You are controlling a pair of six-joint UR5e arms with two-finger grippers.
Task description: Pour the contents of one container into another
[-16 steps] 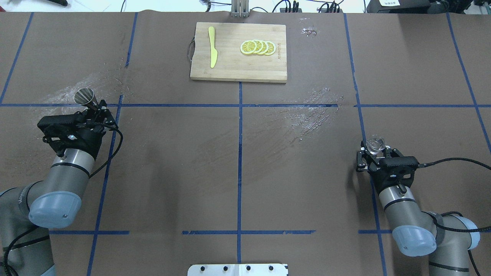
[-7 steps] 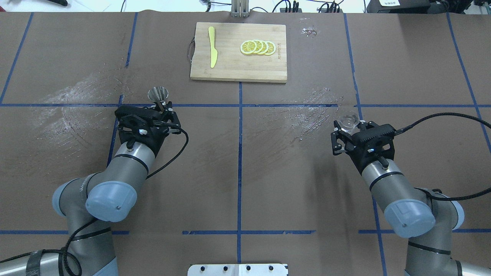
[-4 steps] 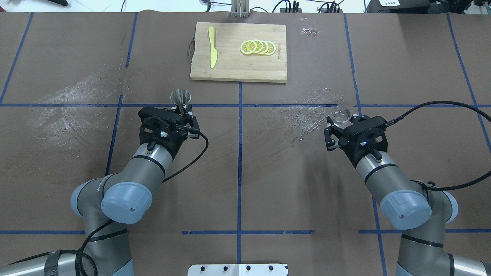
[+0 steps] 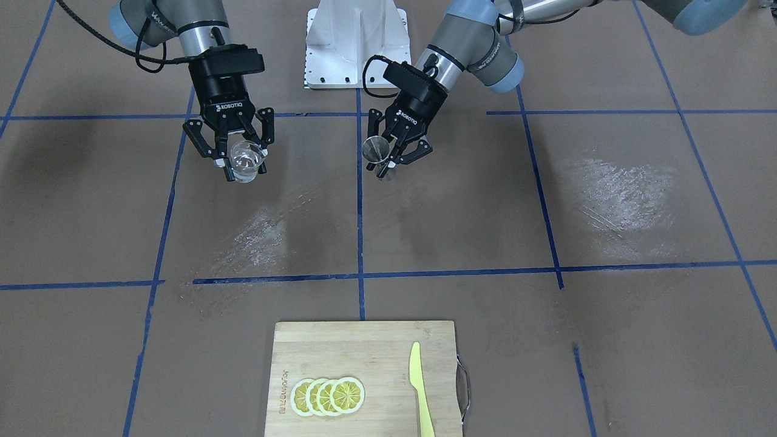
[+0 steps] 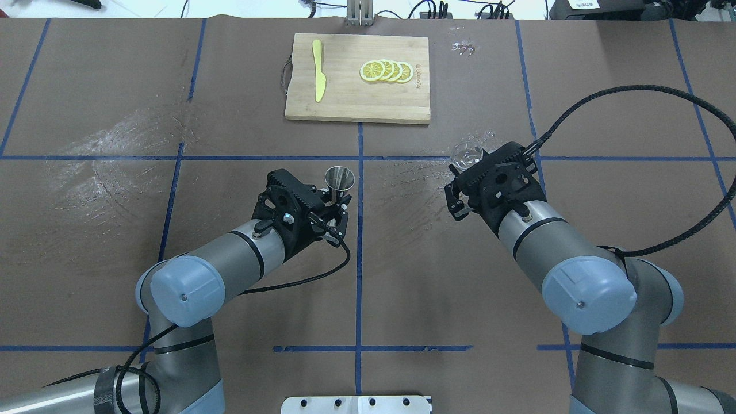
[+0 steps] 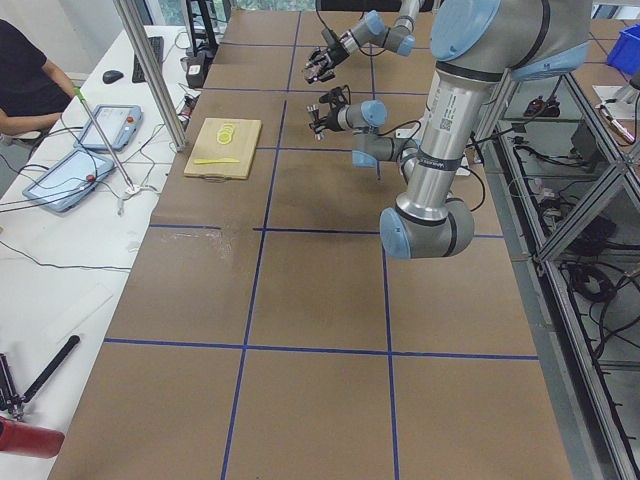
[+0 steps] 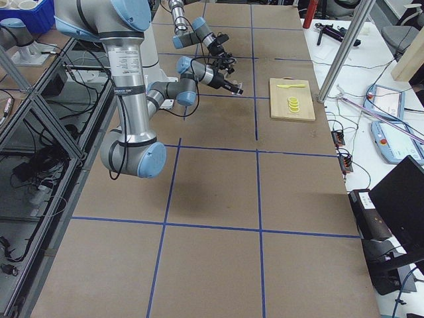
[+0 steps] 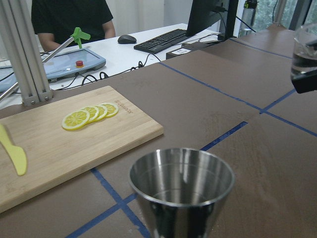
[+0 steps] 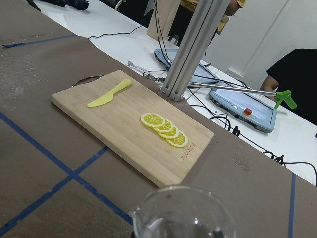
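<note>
The grey steel jigger (image 5: 340,177) is held upright above the table by my left gripper (image 5: 338,201), which is shut on its waist, just left of the centre line. In the front-facing view the jigger (image 4: 376,149) hangs in that gripper (image 4: 388,162). The clear glass cup (image 5: 466,154) is held upright in my right gripper (image 5: 467,172), shut on it, off to the right of the jigger and apart from it. The front-facing view shows the cup (image 4: 247,162) with some clear liquid. The jigger's open mouth (image 8: 182,181) fills the left wrist view; the cup's rim (image 9: 183,210) shows in the right wrist view.
A wooden cutting board (image 5: 345,103) lies at the table's far middle with a yellow knife (image 5: 318,70) and several lemon slices (image 5: 386,71) on it. Whitish smears (image 5: 471,167) mark the brown table cover. A person sits beyond the far edge (image 8: 69,17).
Both arms have swung inward toward the table's centre line, the left carrying the jigger to the right and the right carrying the glass cup to the left and farther out.
</note>
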